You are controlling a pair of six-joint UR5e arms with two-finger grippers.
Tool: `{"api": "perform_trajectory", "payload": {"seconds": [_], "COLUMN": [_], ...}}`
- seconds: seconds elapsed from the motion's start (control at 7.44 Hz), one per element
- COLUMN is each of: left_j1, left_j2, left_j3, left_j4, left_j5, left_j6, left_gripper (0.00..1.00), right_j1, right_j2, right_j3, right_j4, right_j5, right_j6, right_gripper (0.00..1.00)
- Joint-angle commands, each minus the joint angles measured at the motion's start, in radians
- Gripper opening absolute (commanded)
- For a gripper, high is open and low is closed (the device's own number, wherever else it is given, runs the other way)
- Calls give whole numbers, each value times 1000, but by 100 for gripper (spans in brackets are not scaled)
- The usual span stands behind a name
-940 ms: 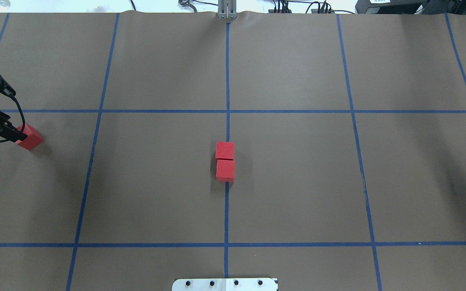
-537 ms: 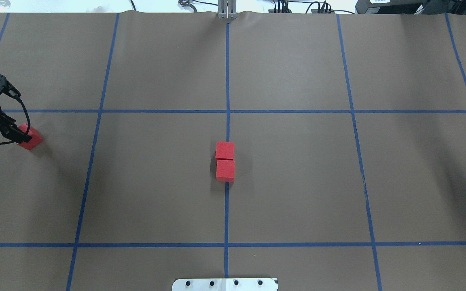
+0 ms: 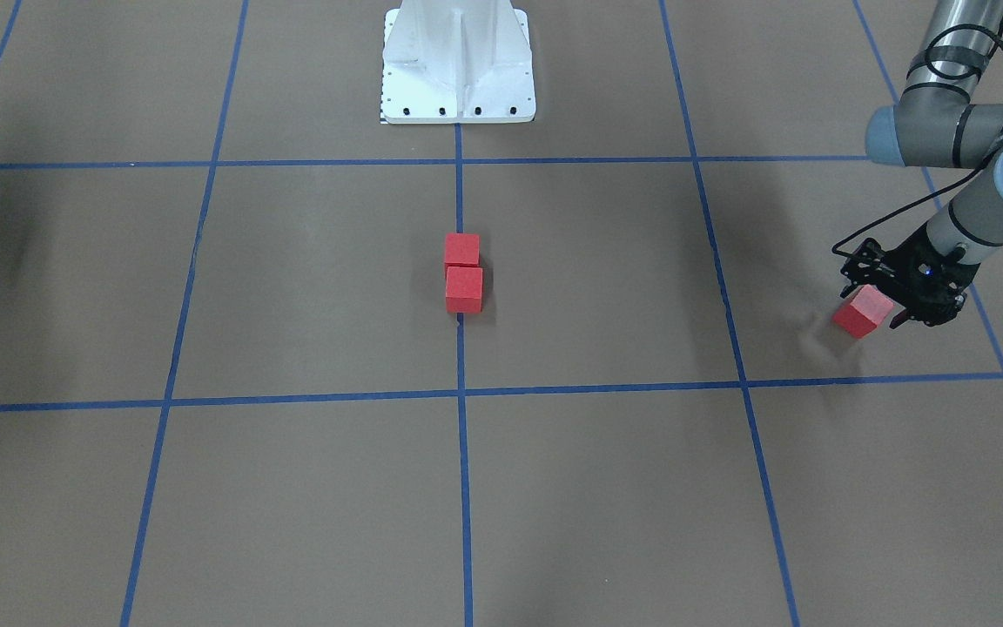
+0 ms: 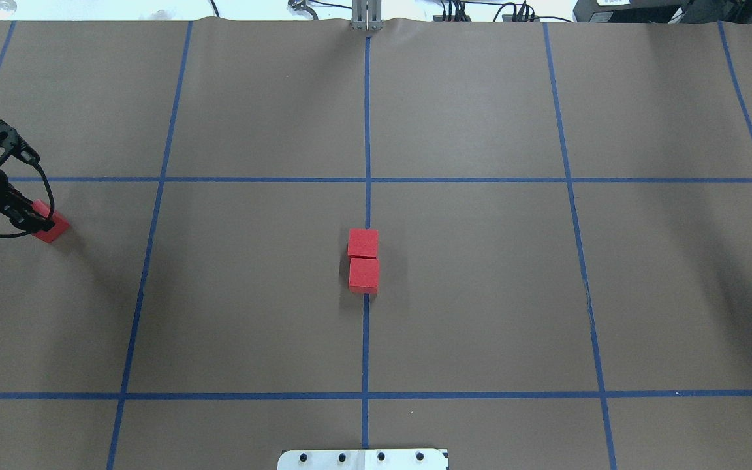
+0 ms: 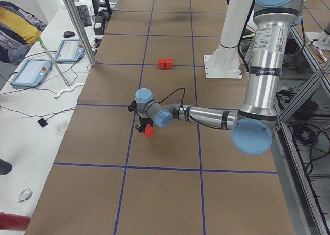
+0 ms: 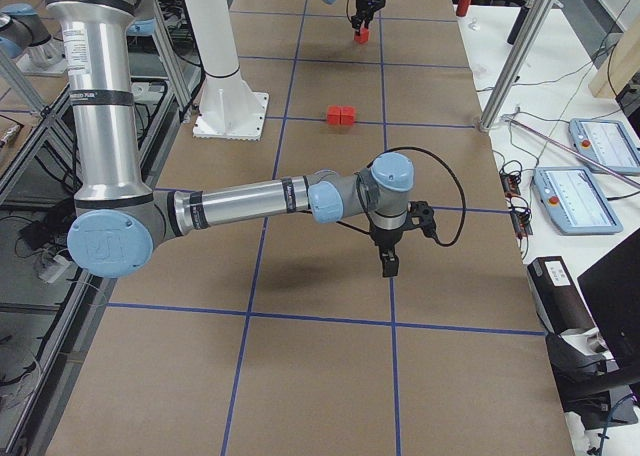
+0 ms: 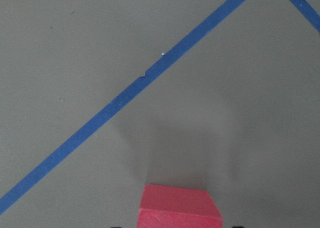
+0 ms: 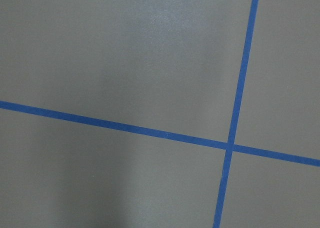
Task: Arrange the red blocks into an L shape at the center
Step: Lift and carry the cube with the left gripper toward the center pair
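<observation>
Two red blocks [image 4: 363,243] [image 4: 363,275] lie touching in a row on the blue tape line at the center [image 4: 366,326]; they also show in the front view [image 3: 464,289] [image 3: 461,250]. The third red block [image 4: 56,227] sits on the floor at the far left, turned at an angle [image 3: 863,311]. My left gripper [image 4: 35,219] is down at this block. In the left wrist view the block [image 7: 180,208] sits between the fingertips with small gaps either side, so the jaws look open. My right gripper [image 6: 388,266] hangs over bare floor; I cannot tell its state.
The white robot base [image 3: 458,61] stands on the centre line at the table's near edge [image 4: 363,459]. Blue tape lines divide the brown floor into large squares. Tablets and cables [image 6: 590,166] lie beyond the floor's far edge.
My left gripper has lowered and shifted slightly over the far-left red block, covering more of it. The block and the two centre blocks have not moved.
</observation>
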Motion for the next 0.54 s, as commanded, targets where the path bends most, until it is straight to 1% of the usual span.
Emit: {"api": "perform_trajectory", "payload": {"seconds": [0.0,0.13,0.4], "left_j1": [1,-2,-13], "left_j2": [-10,-28,-72], "left_j3": [-24,-58,-107], "left_j4": [2,7,7], "left_j5": [-43,-85,-33], "left_j6": [1,-1,-1], "left_gripper": [0,0,0], "right_j1": [1,-1,1], "right_j2": [1,1,1], "right_j3": [0,0,0], "right_j4": [0,0,0], "right_j5": [0,1,0], "right_j6": [0,0,0], "right_gripper": [99,99,99]}}
